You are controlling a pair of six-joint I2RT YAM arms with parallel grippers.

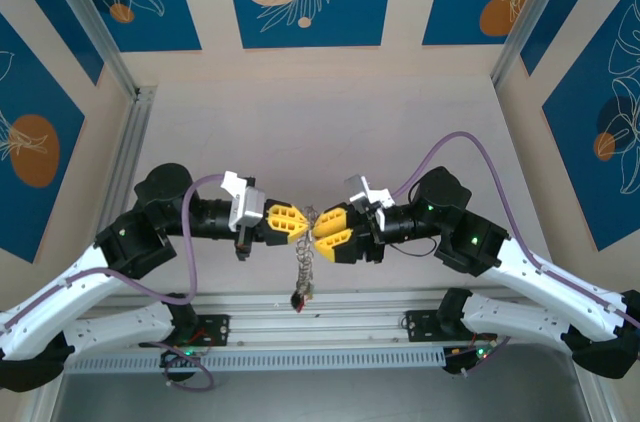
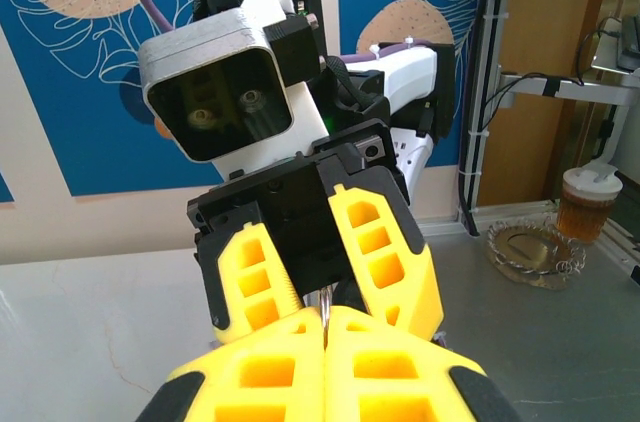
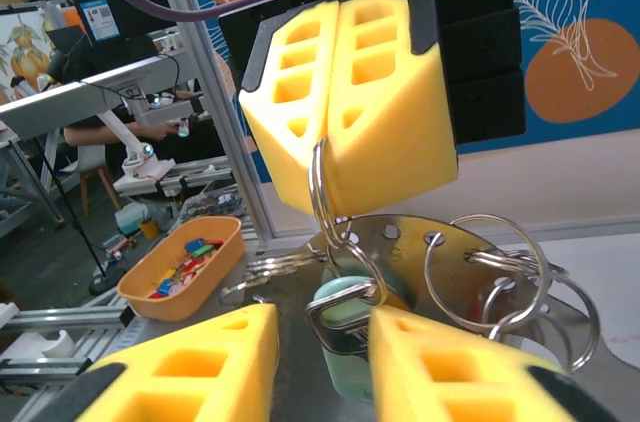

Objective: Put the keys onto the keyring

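Two grippers meet at your keyring [image 3: 319, 197].
Your left gripper [image 1: 297, 223] is clamped tight on the keyring's top; your right gripper [image 1: 322, 233] is partly open around a metal clasp hanging just below it.

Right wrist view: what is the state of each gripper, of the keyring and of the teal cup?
left gripper: shut on keyring.
right gripper: open, metal clasp between its fingers.
keyring: held by left gripper, hanging below it.
teal cup: stands in the background, not gripped.
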